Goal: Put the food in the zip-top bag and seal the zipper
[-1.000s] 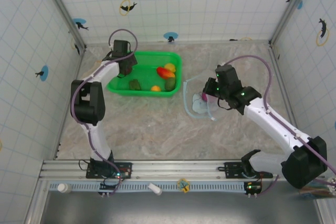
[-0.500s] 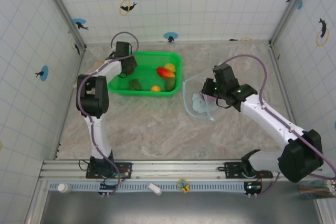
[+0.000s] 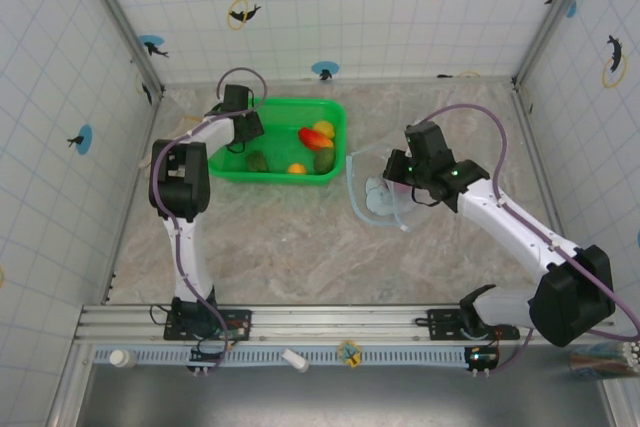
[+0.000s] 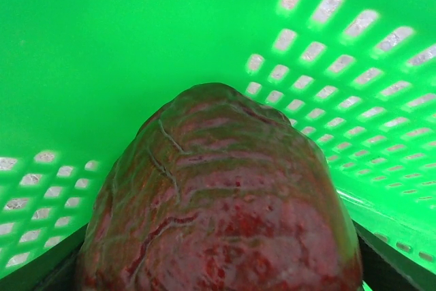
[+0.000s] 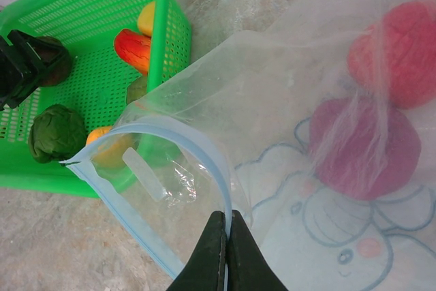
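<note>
The clear zip-top bag [image 3: 374,199] lies right of the green basket, and its light-blue zipper [image 5: 197,146] arches open toward the basket. My right gripper [image 5: 226,236] is shut on that rim strip, also seen from above as the right gripper [image 3: 393,181]. A magenta food [image 5: 361,144] and a red food [image 5: 402,49] rest inside the bag. My left gripper [image 3: 243,127] is down in the basket's left end, its jaws round a maroon food [image 4: 218,202]. Red [image 3: 313,137], yellow [image 3: 325,128], green [image 3: 323,160], dark green [image 3: 257,160] and orange [image 3: 296,168] pieces lie in the basket.
The green basket [image 3: 232,167] with perforated walls stands at the back centre of the marble table. Tiled walls close in the left, back and right sides. Bare table [image 3: 300,247] stretches in front of the basket and the bag.
The left gripper has moved lower in the basket. The right gripper has stayed almost still with the bag rim.
</note>
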`<state>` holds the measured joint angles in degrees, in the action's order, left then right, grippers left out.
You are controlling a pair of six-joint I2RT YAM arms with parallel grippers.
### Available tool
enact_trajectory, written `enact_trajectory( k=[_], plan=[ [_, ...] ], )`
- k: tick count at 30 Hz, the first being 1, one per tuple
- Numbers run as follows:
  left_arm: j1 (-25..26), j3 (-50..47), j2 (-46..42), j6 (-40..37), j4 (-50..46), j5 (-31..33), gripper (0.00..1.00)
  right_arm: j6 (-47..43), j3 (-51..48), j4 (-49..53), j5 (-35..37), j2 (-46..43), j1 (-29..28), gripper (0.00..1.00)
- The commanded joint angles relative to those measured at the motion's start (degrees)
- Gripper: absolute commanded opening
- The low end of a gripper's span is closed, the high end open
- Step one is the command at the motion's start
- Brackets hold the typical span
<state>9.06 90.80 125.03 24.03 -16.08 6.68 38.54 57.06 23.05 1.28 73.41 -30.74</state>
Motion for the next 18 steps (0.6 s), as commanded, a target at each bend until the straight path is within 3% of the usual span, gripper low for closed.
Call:
enact_trajectory(
  k=[1, 4, 10, 18],
  plan=[
    [-0.01, -0.24, -4.29, -0.08, -0.53, -1.17, 0.61, -0.31, 2.24, -0.18, 0.38, -1.75, 0.16, 0.00],
    [0.43, -1.40, -8.65, 0.32, -0.38, -2.21, 0.59, -0.01, 1.88, -0.08, 0.19, -2.85, 0.07, 0.00],
    [2.13, -11.36, -21.36, 5.55, 5.60, -13.44, 0.58, 2.41, 0.43, -0.30, 1.00, -5.79, -0.43, 0.00],
    [14.64, -20.97, -38.95, 4.92, 6.50, -21.53, 0.57, 9.46, 1.85, 1.44, 4.33, -8.46, -1.39, 0.00]
  ],
)
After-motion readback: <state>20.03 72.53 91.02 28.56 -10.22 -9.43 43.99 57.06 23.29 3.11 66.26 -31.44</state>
